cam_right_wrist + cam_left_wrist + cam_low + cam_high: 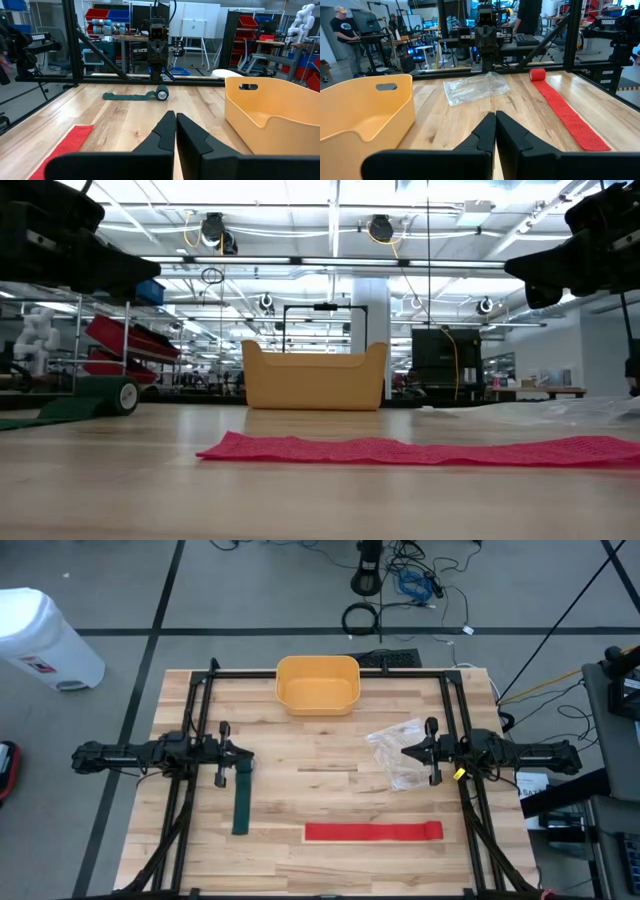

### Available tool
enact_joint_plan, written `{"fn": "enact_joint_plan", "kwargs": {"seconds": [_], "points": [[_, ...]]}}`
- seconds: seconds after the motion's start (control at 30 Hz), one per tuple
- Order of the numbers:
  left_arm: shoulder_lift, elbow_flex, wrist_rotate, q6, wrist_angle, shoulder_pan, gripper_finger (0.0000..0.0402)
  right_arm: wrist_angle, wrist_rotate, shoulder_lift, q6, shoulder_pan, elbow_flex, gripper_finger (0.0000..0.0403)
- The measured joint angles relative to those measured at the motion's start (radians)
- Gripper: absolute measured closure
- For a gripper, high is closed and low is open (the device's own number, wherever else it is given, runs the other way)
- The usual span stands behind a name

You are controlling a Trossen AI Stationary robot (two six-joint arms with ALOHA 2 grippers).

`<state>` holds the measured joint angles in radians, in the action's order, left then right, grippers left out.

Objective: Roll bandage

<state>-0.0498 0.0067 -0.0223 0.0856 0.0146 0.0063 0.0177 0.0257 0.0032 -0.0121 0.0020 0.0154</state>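
My left claw (248, 753) hung above the desk (330, 860) with its fingers pressed together on nothing, and my right claw (404, 751) faced it across the middle, likewise pinched closed and empty. The green bandage (241, 798) lay directly under my left claw's tip, its strip running away from there toward the desk's near edge; from my right wrist I could see a small rolled end (162, 93) already formed on it. The red bandage (373, 831) lay flat and full length on the near side of my right claw, well apart from it, with a small rolled end (537, 74) at the tip closest to that arm. A clear plastic wrapper (397, 753) sat just under my right claw, and a yellow bin (317, 684) stood beyond both claws at the far edge.

I judged both bandages light, soft and limp, a stretchy weave that would buckle or drag if pushed rather than slide cleanly. The rolled end looked like the firmest place to pinch, across the roll's width.
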Motion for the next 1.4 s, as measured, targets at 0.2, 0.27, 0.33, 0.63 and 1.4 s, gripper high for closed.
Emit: {"fn": "enact_joint_plan", "kwargs": {"seconds": [0.2, 0.27, 0.33, 0.63, 1.4], "points": [[0.000, 0.000, 0.000, 0.000, 0.000, 0.000, 0.0383, 0.000, 0.000, 0.000, -0.005, 0.000, 0.000, 0.0403], [0.000, 0.000, 0.000, 0.000, 0.000, 0.000, 0.0383, 0.006, 0.000, 0.000, -0.030, 0.000, 0.000, 0.0403], [0.000, 0.000, 0.000, 0.000, 0.000, 0.000, 0.0383, 0.016, 0.000, 0.000, -0.028, 0.000, 0.000, 0.0403], [0.000, 0.000, 0.000, 0.000, 0.002, 0.000, 0.0383, 0.138, -0.024, 0.004, 0.024, 0.000, 0.027, 0.0403], [0.000, 0.000, 0.000, -0.104, 0.001, 0.000, 0.0383, 0.257, -0.072, 0.803, -0.004, 0.013, 0.509, 0.0403]]}}
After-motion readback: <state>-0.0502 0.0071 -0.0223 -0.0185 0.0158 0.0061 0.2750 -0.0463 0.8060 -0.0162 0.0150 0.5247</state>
